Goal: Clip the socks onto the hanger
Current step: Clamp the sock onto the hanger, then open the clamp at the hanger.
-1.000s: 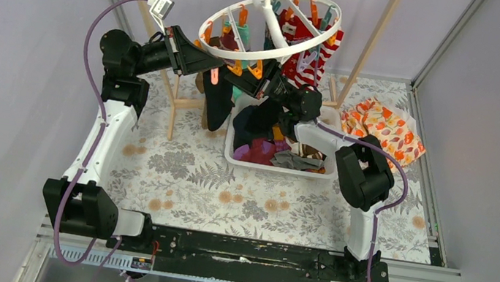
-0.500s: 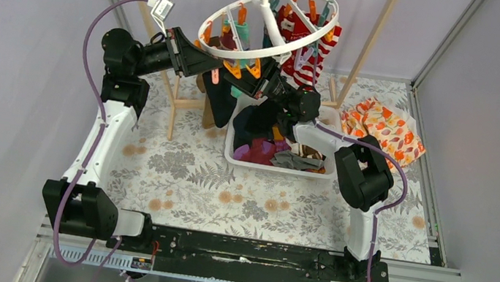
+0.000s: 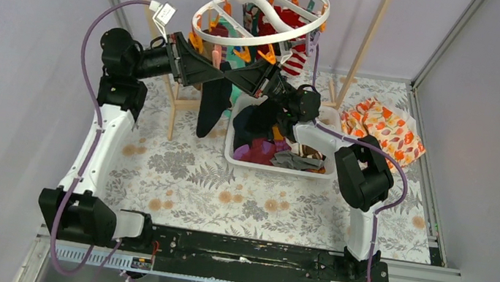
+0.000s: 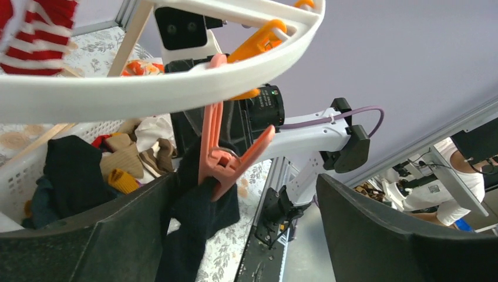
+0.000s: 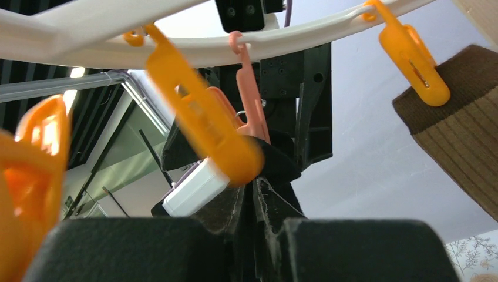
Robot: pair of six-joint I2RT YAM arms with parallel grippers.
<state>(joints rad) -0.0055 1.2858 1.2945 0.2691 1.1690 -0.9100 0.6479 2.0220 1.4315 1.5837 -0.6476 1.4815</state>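
The white ring hanger [image 3: 207,32] hangs at the back with orange and teal clips. Under its front rim, a salmon clip [image 4: 220,158] is clamped on the top of a black sock [image 3: 211,110], which dangles below it. My left gripper [image 3: 218,72] stands wide open, one finger on each side of the clip and sock [image 4: 188,235], gripping neither. My right gripper [image 3: 235,78] meets it from the right, its fingers nearly together on the sock's top edge [image 5: 279,164] just under the clip [image 5: 249,111]. A red-and-white striped sock [image 3: 295,62] and a brown sock [image 5: 458,135] hang clipped.
A white basket [image 3: 231,149] with several loose socks sits below my right arm. An orange-and-white patterned cloth [image 3: 381,130] lies at the right. Wooden frame poles [image 3: 364,46] stand behind and beside the hanger. Orange clips [image 5: 199,135] dangle close to my right wrist.
My left gripper has opened wide and let go of the salmon clip, which now bites the black sock. The hanger has swung up and back a little.
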